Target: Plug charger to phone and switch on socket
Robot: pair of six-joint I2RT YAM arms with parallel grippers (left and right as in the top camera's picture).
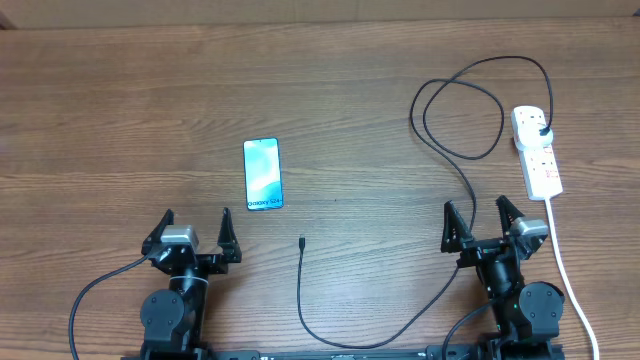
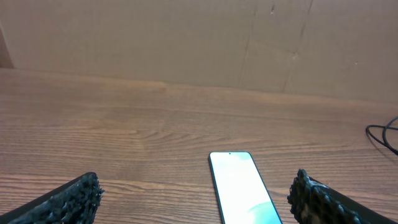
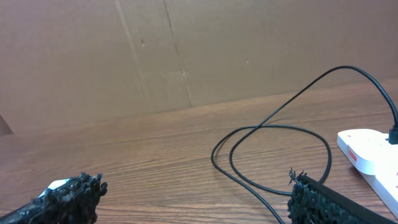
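The phone lies flat on the wooden table with its light-blue screen lit; it also shows in the left wrist view. The charger is a thin black cable whose plug sits in the socket at the right. It loops across the table, and its connector tip lies free just below the phone. The cable loop shows in the right wrist view, with the socket at the right edge. My left gripper is open and empty near the front edge, left of the phone. My right gripper is open and empty beside the socket.
The socket's thick white cord runs down past the right arm to the front edge. A cardboard wall stands behind the table.
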